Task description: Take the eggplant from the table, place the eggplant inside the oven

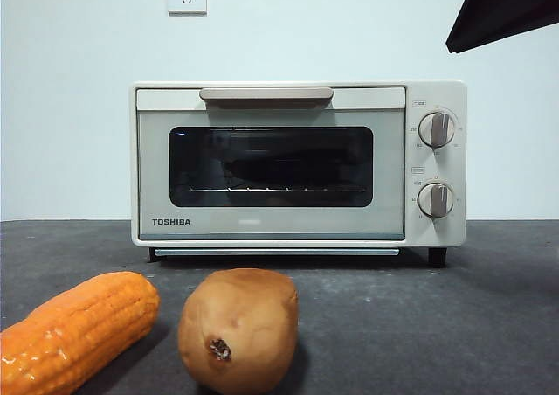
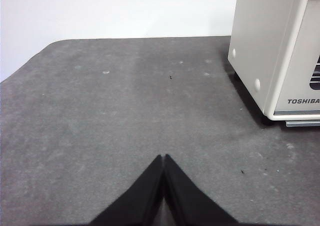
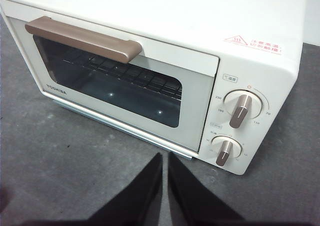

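Dark grey table [image 1: 454, 325] is holding the shut Toshiba oven [image 1: 297, 163]; eggplant isn't showing anywhere, possibly already inside. Left gripper [image 2: 164, 158] and right gripper [image 3: 165, 158] are both sitting pinched together, empty.

One oven [image 1: 297, 163], one corn cob [image 1: 74, 329], one pear [image 1: 238, 329], two knobs [image 1: 436, 129].

The oven [image 1: 297, 163] carries the brand name TOSHIBA in dark letters at the lower left corner of its door [image 1: 271, 172]. In the right wrist view, the numbers 230, 150, 110 and 70 ring its upper knob [image 3: 241, 107]. A red warning sticker [image 3: 252, 43] on the oven's top holds characters too small to read.
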Robot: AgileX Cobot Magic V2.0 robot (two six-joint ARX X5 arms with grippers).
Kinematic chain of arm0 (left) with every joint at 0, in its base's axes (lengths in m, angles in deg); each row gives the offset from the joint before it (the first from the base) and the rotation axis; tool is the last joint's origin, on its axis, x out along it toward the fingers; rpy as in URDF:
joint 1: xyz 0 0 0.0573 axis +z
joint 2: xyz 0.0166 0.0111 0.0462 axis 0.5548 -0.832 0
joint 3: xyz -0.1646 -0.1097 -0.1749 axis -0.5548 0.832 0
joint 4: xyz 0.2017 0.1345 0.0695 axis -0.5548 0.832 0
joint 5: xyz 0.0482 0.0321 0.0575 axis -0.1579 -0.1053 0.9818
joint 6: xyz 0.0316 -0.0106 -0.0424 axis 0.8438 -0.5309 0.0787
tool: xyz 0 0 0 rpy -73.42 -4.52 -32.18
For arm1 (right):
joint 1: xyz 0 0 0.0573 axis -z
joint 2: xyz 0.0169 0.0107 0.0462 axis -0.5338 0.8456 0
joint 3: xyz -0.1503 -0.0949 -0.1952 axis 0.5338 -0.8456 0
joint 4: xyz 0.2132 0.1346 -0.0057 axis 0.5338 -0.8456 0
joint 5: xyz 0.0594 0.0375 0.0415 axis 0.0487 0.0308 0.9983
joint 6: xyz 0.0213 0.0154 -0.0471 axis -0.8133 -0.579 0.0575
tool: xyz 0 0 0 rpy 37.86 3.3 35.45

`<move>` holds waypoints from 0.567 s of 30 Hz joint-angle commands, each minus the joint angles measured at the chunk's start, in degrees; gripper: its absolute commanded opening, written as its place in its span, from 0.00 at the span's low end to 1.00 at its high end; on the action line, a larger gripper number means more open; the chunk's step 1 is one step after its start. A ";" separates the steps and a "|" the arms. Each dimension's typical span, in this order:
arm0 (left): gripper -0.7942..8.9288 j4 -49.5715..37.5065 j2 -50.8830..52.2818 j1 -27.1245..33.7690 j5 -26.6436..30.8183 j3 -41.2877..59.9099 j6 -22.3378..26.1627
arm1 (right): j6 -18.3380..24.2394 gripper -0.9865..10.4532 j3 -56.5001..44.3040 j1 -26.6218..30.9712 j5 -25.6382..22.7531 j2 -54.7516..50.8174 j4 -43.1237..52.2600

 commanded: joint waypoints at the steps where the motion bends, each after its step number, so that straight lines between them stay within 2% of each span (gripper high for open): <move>1: 0.09 -1.01 0.07 0.02 0.00 1.51 0.28 | 0.42 0.09 0.37 -0.46 -0.24 0.28 0.57; 8: 0.09 -0.98 0.07 0.02 0.02 1.51 0.28 | 1.14 0.09 0.37 -0.46 -0.26 0.26 0.50; 9: 0.09 -1.01 0.07 0.02 0.02 1.51 0.28 | 1.70 0.09 0.28 -0.46 -0.26 -0.28 0.15; 11: 0.09 -1.01 0.07 0.02 0.02 1.51 0.28 | 6.08 0.09 0.24 0.39 -2.25 -3.19 -0.15; 13: 0.09 -0.96 0.07 0.02 0.02 1.53 0.28 | 10.45 0.09 -0.20 2.91 -4.83 -6.62 0.48; 14: 0.09 -1.01 0.07 0.02 0.02 1.51 0.28 | 12.39 0.09 -0.68 5.09 -4.63 -8.72 1.33; 17: 0.09 -1.01 0.07 0.02 0.02 1.51 0.28 | 13.88 0.09 -2.91 13.62 0.87 -14.43 4.90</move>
